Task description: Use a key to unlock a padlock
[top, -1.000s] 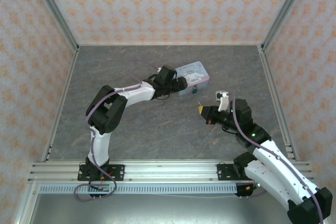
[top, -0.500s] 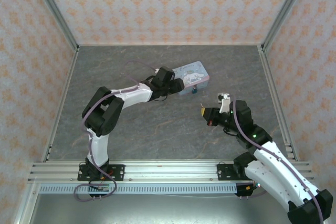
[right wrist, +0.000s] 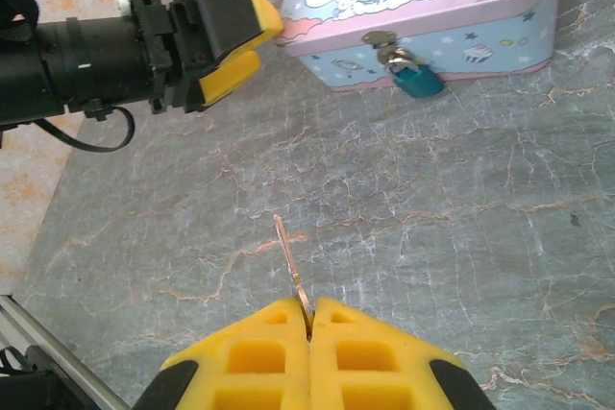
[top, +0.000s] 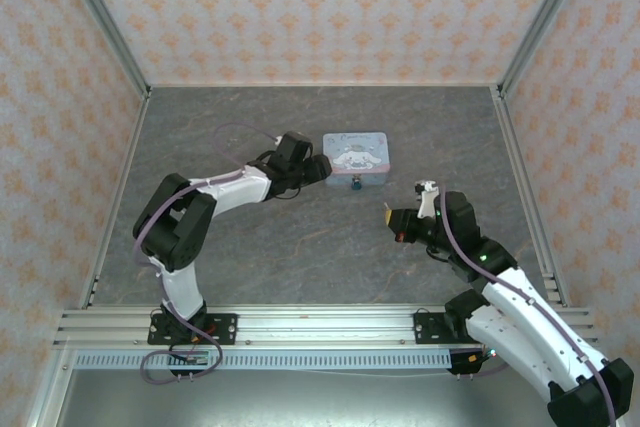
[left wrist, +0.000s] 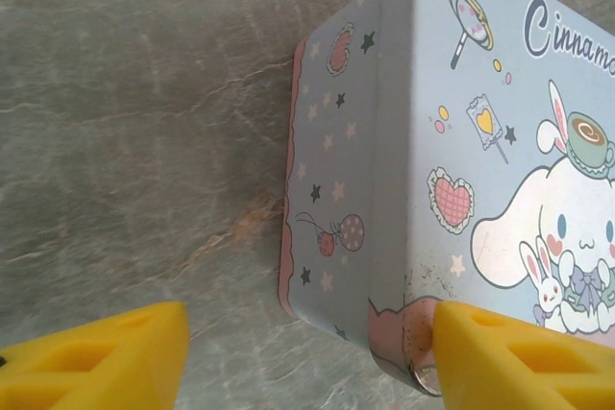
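Right jaws are gripping a thin silvery metal key [right wrist: 290, 261]; left jaws are gaping beside the light-blue "Cinnamo…" cartoon tin [left wrist: 413, 141], where a teal padlock [right wrist: 419, 79] is hanging.

1. Desk [top: 320, 247]: grey marbled surface, faint orange veins.
2. Light-blue cartoon-printed tin [top: 356, 155] lies flat on it, lid up, far centre.
3. Padlock [right wrist: 420, 81] hangs at the tin's near wall; desk contact undetermined.

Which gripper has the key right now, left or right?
The right gripper: it is shut on the thin silvery key, whose blade sticks out in front of it. The left gripper is open at a corner of the tin, holding nothing.
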Controlling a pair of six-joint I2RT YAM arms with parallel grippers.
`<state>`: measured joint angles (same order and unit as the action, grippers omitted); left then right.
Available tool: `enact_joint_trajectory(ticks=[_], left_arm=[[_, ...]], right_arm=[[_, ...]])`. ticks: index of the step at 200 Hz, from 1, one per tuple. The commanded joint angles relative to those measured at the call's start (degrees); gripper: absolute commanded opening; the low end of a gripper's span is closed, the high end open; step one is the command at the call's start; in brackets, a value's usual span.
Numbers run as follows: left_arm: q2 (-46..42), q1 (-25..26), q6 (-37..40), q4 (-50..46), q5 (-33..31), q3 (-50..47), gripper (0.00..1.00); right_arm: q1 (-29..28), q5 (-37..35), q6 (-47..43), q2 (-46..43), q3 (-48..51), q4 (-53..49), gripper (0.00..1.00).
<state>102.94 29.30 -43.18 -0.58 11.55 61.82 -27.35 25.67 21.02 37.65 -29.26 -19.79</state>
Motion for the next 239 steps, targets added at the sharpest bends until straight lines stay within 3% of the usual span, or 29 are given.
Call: enact_joint_trajectory(ticks=[1,84,143,205,239], left_arm=[[-1.9,-1.4,2.79,-7.36,-2.36,-3.07,0.67],[-10.32,-7.13,6.49,-10.98,-3.03,-9.29,0.68],[-18.71,-10.38,10.71,-9.26,-1.38,-13.29,0.74],[-33.16,-10.32,15.32,8.86,8.54,-26.7,0.85],[-32.93,-9.42,13.59,17.48,14.91,-32.16,0.85]], right_arm=[[-0.25,0.08,0.07,0.46,-2.56,0.53,0.0],[1.07,3.05,-0.46,6.89,-4.36,3.3,0.0],[1.37,10.02,1.22,19.15,-7.42,13.56,0.0],[1.28,16.73,5.87,37.97,-14.48,28.89,0.0],[1.14,18.21,5.66,49.42,-21.69,31.1,0.0]])
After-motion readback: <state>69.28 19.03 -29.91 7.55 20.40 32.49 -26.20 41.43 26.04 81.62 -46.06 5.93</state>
